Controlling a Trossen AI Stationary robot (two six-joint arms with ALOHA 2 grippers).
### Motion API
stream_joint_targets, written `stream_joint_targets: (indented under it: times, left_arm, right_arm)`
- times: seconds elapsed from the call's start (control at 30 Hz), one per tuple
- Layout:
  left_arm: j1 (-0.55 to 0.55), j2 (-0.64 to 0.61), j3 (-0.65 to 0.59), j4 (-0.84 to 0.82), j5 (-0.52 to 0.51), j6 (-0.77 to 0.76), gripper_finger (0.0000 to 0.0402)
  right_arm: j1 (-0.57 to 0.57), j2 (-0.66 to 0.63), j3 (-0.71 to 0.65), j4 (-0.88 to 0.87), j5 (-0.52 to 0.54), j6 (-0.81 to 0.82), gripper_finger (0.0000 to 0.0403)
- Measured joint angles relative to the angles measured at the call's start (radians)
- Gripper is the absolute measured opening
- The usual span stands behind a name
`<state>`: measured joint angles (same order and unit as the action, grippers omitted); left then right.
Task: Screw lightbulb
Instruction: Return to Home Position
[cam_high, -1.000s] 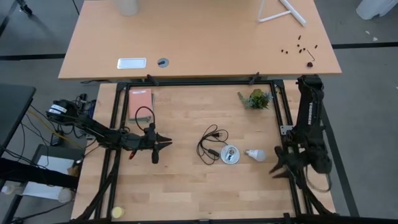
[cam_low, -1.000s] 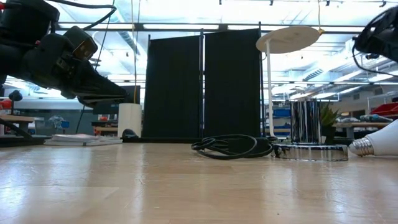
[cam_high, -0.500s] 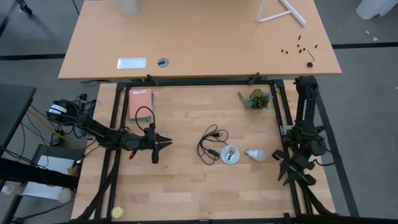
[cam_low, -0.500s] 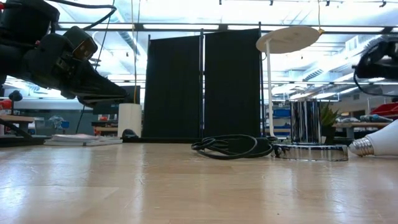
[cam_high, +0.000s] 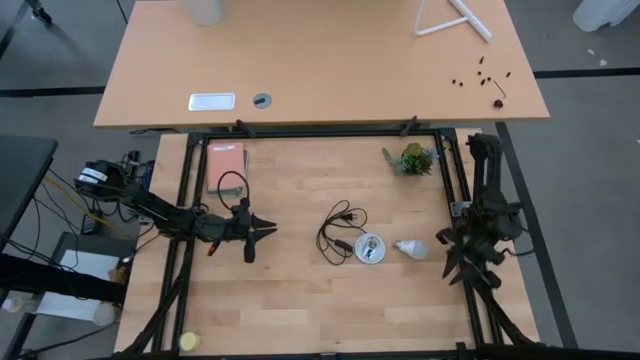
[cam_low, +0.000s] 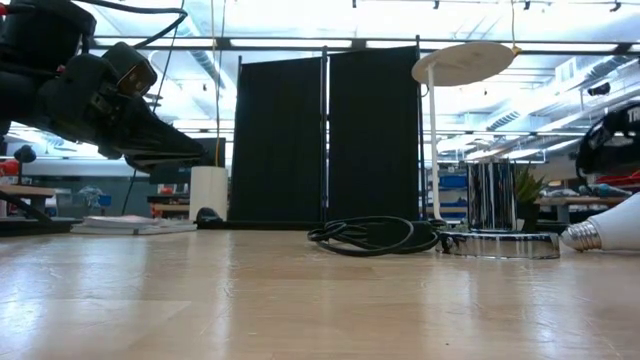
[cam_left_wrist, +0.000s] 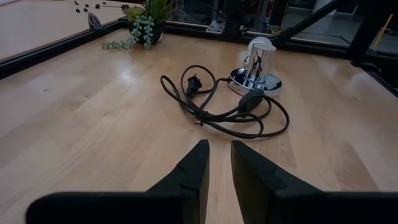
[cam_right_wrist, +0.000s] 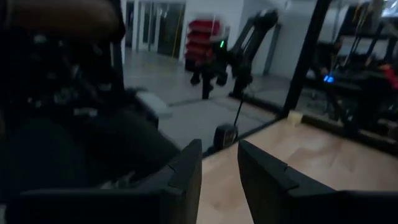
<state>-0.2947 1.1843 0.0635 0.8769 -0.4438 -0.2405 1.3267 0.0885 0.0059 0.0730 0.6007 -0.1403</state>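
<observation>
Sideways on blond wood table (cam_high: 300, 300), white pear-shaped lightbulb (cam_high: 409, 247); left end effector (cam_left_wrist: 220, 144), right end effector (cam_right_wrist: 219, 146) both narrow-gapped, empty.

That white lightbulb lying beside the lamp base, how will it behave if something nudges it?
It will probably roll: the lightbulb lies on its side on the flat wooden table, nothing visibly bracing it. Its pear shape would likely steer it in an arc around the narrow screw end. The smooth rounded shell looks slippery, possibly fragile.

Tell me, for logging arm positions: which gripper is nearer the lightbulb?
Right. The right gripper is close beside the lightbulb, over the table's right edge; the left gripper is far off, beyond the socket.
</observation>
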Motion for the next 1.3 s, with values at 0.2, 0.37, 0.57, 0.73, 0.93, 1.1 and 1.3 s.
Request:
stream_joint_targets:
  times: [0.2,0.37,0.57,0.73,0.93,1.1,1.3]
  left_arm:
    - [0.000,0.000,0.000,0.001,0.000,0.000,0.0071]
    - [0.000,0.000,0.000,-0.006,0.007,0.000,0.0071]
    - [0.000,0.000,0.000,-0.006,0.008,0.000,0.0071]
    - [0.000,0.000,0.000,-0.006,0.009,0.000,0.0071]
    - [0.000,0.000,0.000,-0.006,0.008,0.000,0.0071]
    - [0.000,0.000,0.000,-0.006,0.007,0.000,0.0071]
    - [-0.008,-0.019,-0.004,-0.045,0.010,0.000,0.0071]
  right_arm:
    - [-0.031,-0.085,0.000,-0.001,0.001,-0.026,0.0112]
    - [-0.092,-0.086,0.000,0.012,0.001,-0.123,0.0113]
    - [-0.130,-0.085,0.000,0.017,0.001,-0.169,0.0113]
    - [-0.133,-0.084,0.000,0.021,0.002,-0.167,0.0112]
    - [-0.133,-0.084,0.000,0.023,0.004,-0.167,0.0112]
    - [-0.133,-0.084,0.000,0.023,0.004,-0.167,0.0112]
    - [-0.133,-0.084,0.000,0.024,0.004,-0.166,0.0112]
